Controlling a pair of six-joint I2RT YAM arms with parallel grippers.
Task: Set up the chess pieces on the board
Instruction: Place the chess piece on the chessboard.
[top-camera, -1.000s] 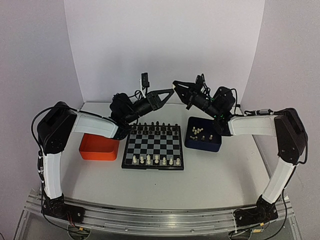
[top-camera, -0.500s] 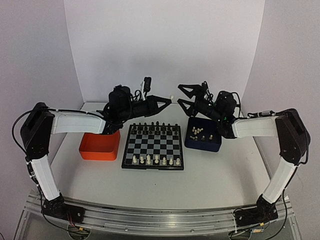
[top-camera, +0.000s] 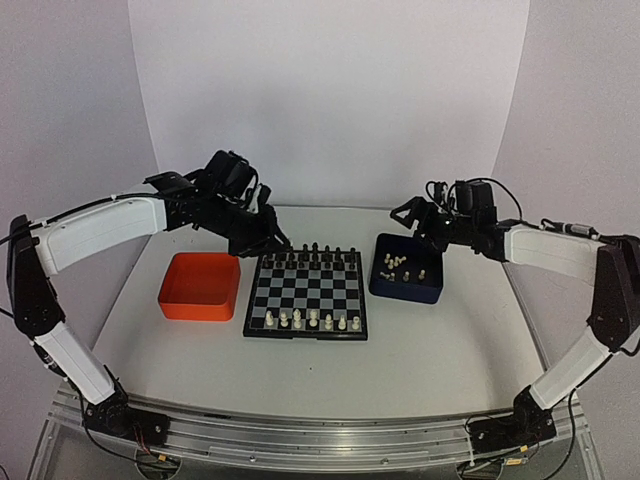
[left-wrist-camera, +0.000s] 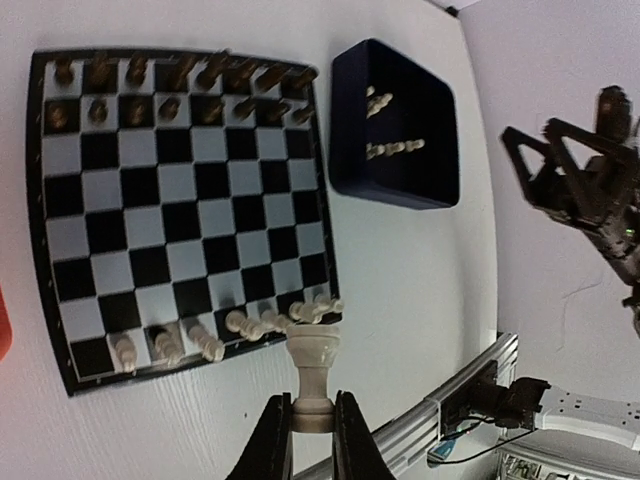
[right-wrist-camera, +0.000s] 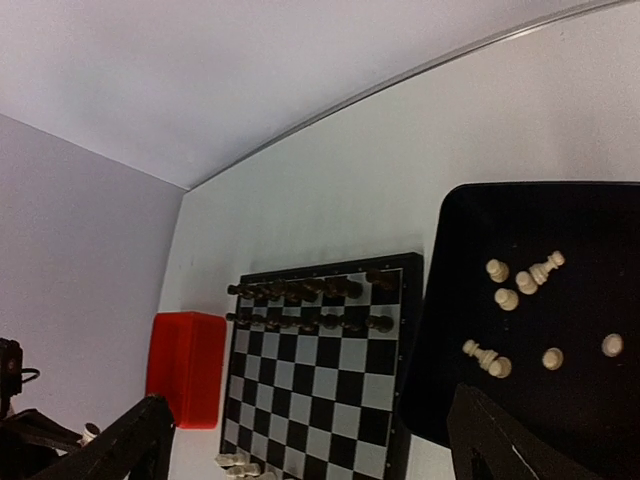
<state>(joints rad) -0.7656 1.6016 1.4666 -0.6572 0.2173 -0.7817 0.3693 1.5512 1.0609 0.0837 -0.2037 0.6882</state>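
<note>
My left gripper (left-wrist-camera: 312, 425) is shut on the head of a cream-white, rook-shaped chess piece (left-wrist-camera: 314, 362), held in the air. In the top view this gripper (top-camera: 276, 240) hovers over the back left corner of the board (top-camera: 305, 336). The board (left-wrist-camera: 38, 215) carries a row of white pieces (left-wrist-camera: 232, 326) on its near side and two rows of black pieces (top-camera: 315, 256) at the far side. My right gripper (top-camera: 408, 220) hangs wide open and empty above the back of the dark blue tray (top-camera: 405, 294). That tray (right-wrist-camera: 590, 210) holds several loose white pieces (right-wrist-camera: 507, 298).
An orange tray (top-camera: 198, 292) stands left of the board. It shows as a red box (right-wrist-camera: 186, 368) in the right wrist view. The right gripper (left-wrist-camera: 572, 185) appears at the right edge of the left wrist view. White walls close in the table at the back and sides.
The two grippers met above the board's far edge. The right gripper opened and drew back right over the blue tray. The left gripper swung down and left with the white piece.
</note>
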